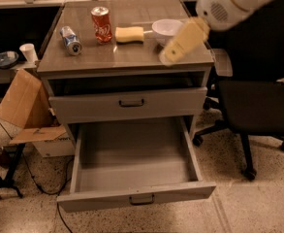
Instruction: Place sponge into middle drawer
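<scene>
The pale yellow sponge [130,34] lies on the cabinet top, between a red soda can [101,24] and a white bowl [165,29]. The middle drawer [136,196] is pulled far out at the bottom, and its grey inside shows nothing in it. The upper grey drawer [129,103] is slightly out. My gripper [167,57] reaches in from the upper right. It hangs over the top's right front part, in front of the bowl and to the right of the sponge, apart from it and holding nothing.
A silver and blue can [71,33] lies on its side at the top's left. A black office chair [258,106] stands close on the right. A cardboard box [20,101], a paper cup [29,52] and floor cables are on the left.
</scene>
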